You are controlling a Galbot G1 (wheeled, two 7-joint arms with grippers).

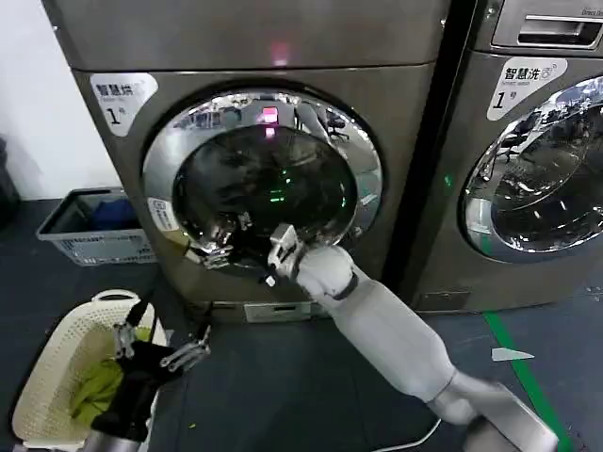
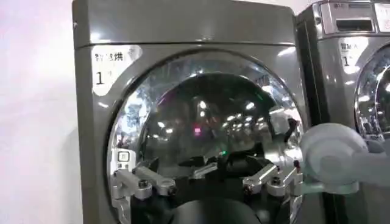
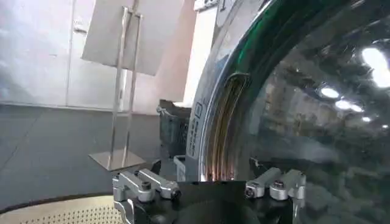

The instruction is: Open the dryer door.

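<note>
We find the dryer door (image 1: 264, 179) closed, facing us at centre. The right gripper (image 1: 219, 250) sits spread at its lower left rim. The left gripper (image 1: 160, 347) hangs spread over a cream basket (image 1: 57, 348) holding green cloth (image 1: 94, 388). A grey crate (image 1: 71, 226) stands far left.
</note>
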